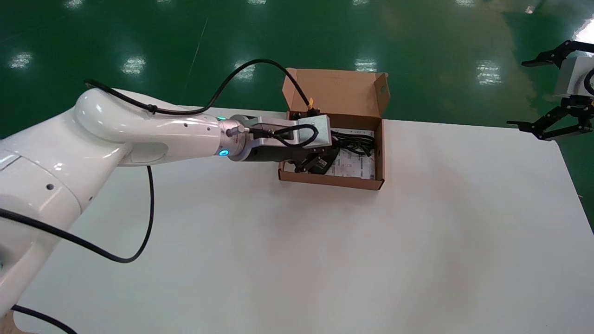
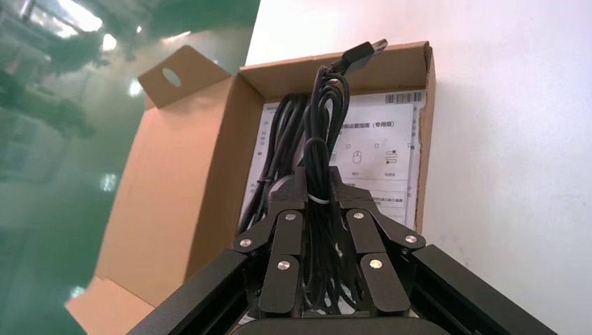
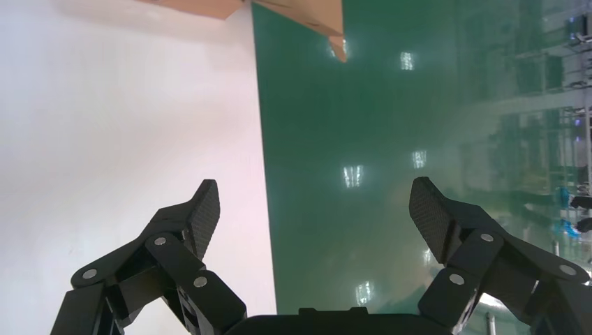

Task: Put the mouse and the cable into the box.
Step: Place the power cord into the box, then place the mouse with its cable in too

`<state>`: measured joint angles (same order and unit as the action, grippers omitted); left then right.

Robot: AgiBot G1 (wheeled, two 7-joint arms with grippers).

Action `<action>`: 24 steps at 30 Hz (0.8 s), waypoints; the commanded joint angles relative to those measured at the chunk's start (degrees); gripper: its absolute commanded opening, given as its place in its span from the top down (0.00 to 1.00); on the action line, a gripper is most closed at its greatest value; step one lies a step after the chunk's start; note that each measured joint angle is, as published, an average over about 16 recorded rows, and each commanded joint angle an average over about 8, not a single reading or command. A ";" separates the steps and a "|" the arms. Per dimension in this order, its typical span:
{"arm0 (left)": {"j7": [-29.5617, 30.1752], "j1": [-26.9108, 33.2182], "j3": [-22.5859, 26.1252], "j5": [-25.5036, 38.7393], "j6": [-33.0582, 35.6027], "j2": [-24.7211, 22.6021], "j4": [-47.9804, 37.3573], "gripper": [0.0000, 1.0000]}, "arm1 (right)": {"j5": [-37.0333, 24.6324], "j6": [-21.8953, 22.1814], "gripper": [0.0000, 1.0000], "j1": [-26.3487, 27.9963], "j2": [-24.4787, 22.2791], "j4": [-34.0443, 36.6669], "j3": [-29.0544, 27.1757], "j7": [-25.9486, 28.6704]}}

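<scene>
Left gripper: I logged it reaching into the box from the robot's left, its fingers drawn narrow and clamped on the cable.
Cable: black, coiled into a long bundle, pinched between the two fingers; I noted a thin pale tie around it between the fingertips.
USB plug: at the bundle's free end, tilted up over the box's end wall; I could not tell whether it touched the card.
Mouse: I could not make it out with certainty; a dark shape lay low beside the cable, too hidden to name.
Instruction sheet: white printed paper, flat on the box floor beneath the cable.
Box: brown cardboard, open, standing near the table's far edge.
Lid: upright behind the box, its side flaps spread.
Table: white; the box sat on it.
Right gripper: parked well apart from the box, past the table's far right corner; the wrist view showed its fingers spread wide with nothing between them.
Floor: glossy green, beyond the table.
</scene>
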<state>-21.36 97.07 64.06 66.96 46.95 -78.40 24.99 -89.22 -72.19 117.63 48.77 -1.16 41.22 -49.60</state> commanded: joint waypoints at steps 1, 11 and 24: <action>1.71 -0.29 1.11 -0.44 -0.62 -0.01 0.24 0.43 | -0.45 -0.80 0.00 0.45 -0.58 -0.14 0.31 -0.01; 2.48 -0.67 2.06 -0.62 -1.48 -0.06 0.60 0.00 | -0.85 -1.82 0.00 0.84 -1.10 -0.20 0.59 0.02; 2.81 -1.29 0.20 -1.11 0.18 1.36 1.81 0.00 | 1.15 -1.66 0.00 -1.60 -1.22 -2.96 -0.53 2.31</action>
<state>-18.03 95.20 63.46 65.48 47.71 -76.47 27.47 -87.39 -74.03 115.24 47.35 -5.13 40.34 -46.45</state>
